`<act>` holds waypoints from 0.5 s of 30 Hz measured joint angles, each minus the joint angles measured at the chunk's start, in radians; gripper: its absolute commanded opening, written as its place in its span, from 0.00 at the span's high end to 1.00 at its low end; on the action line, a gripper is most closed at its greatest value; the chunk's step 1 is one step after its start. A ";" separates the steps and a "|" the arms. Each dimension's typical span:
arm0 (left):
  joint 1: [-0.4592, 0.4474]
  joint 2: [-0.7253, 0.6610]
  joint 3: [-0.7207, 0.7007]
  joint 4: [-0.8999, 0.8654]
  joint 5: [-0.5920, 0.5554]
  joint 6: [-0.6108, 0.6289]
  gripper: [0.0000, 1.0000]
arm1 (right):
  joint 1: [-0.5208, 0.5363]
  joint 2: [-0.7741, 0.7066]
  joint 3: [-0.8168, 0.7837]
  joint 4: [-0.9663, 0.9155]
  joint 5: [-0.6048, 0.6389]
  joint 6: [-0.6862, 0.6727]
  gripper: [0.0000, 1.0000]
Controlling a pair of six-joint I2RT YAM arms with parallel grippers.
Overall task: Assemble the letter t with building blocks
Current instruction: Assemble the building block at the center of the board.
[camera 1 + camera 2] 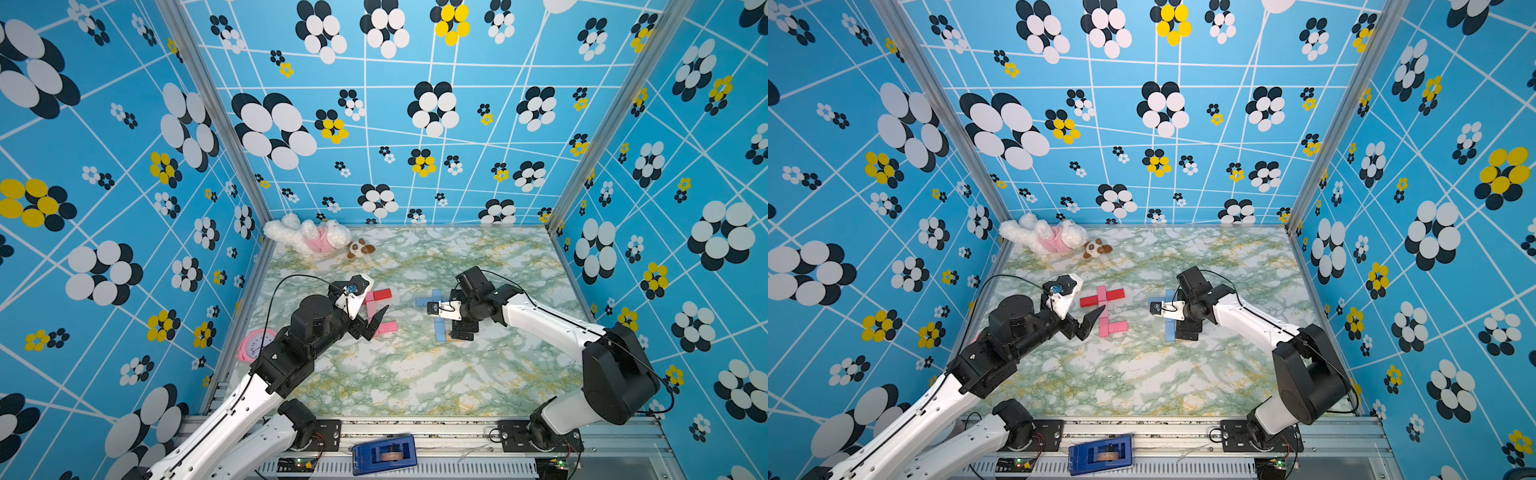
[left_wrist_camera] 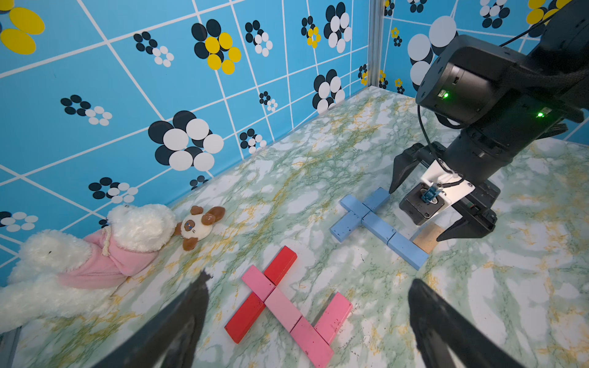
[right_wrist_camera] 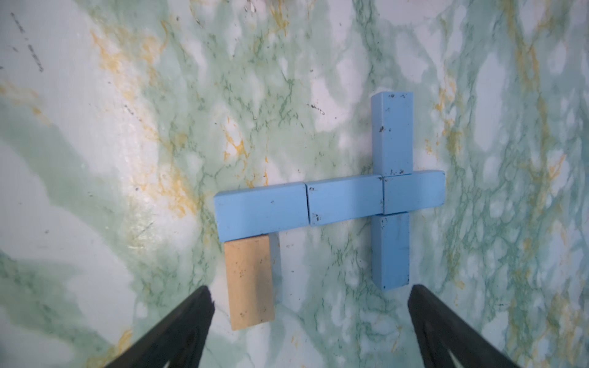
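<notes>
Two flat block letters lie on the marble table (image 1: 415, 374). Pink blocks (image 1: 386, 328) with red blocks (image 1: 382, 295) as a crossbar form one, seen close in the left wrist view, pink (image 2: 283, 306) and red (image 2: 245, 318). My left gripper (image 1: 376, 324) hovers open over it (image 2: 309, 280), holding nothing. Light blue blocks (image 3: 344, 199) form the other cross, with a tan block (image 3: 250, 283) butted against the end of its stem. My right gripper (image 3: 309, 288) stands open just above, the tan block lying free between its fingers. The left wrist view shows that gripper (image 2: 416, 215) straddling the tan block (image 2: 428, 237).
A white-and-pink plush toy (image 1: 309, 237) and a small brown-eared plush head (image 1: 359, 248) lie at the back left corner. A pink alarm clock (image 1: 255, 345) sits by the left wall, partly behind my left arm. Patterned blue walls enclose three sides.
</notes>
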 measured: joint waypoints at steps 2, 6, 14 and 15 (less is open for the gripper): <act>0.000 0.000 0.000 0.000 0.000 0.000 0.01 | 0.000 -0.040 -0.022 0.006 -0.012 0.016 0.01; 0.000 0.000 0.000 -0.001 0.000 0.000 0.01 | 0.000 -0.143 -0.092 0.042 -0.026 0.074 0.01; 0.000 0.001 0.000 -0.001 -0.016 0.000 0.01 | 0.000 -0.368 -0.214 0.260 0.051 0.303 0.01; 0.000 0.001 -0.002 0.000 -0.026 -0.001 0.01 | -0.002 -0.400 -0.239 0.307 0.075 0.343 0.01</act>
